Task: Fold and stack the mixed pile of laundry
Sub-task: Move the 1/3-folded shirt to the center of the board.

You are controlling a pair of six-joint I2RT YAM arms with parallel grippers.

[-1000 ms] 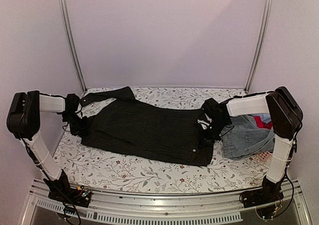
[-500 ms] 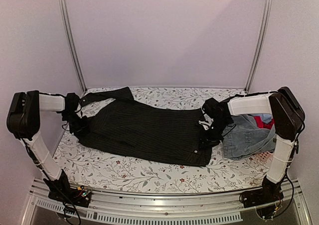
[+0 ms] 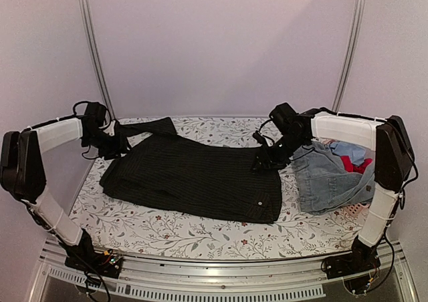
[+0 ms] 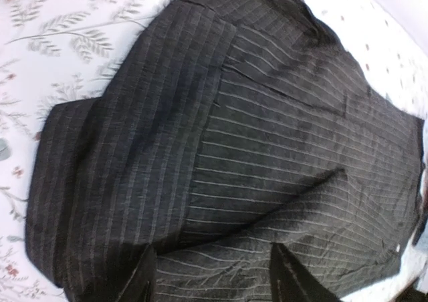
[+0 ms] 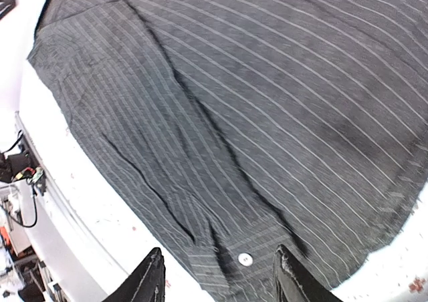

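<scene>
A black pinstriped shirt (image 3: pixel 194 182) lies flattened across the middle of the floral table (image 3: pixel 167 232), one sleeve trailing to the back left. My left gripper (image 3: pixel 115 145) hovers over the shirt's left end, open with nothing between its fingers. In the left wrist view the left gripper (image 4: pixel 214 278) looks down on the striped cloth (image 4: pixel 234 135). My right gripper (image 3: pixel 265 160) is raised above the shirt's right end, also open and empty. In the right wrist view the right gripper (image 5: pixel 219 275) frames a cuff with a white button (image 5: pixel 245 258). The rest of the laundry pile, with faded denim (image 3: pixel 328 178) on top, sits at the right.
A red garment (image 3: pixel 348 163) and a pale blue one (image 3: pixel 348 148) lie behind the denim, which drapes over a pink slatted basket (image 3: pixel 351 212) at the right edge. Metal frame posts stand at both back corners. A rail runs along the near edge.
Both grippers have opened and let go of the shirt. Both arms have lifted and drawn toward the back. The shirt's ends have settled flat on the table.
</scene>
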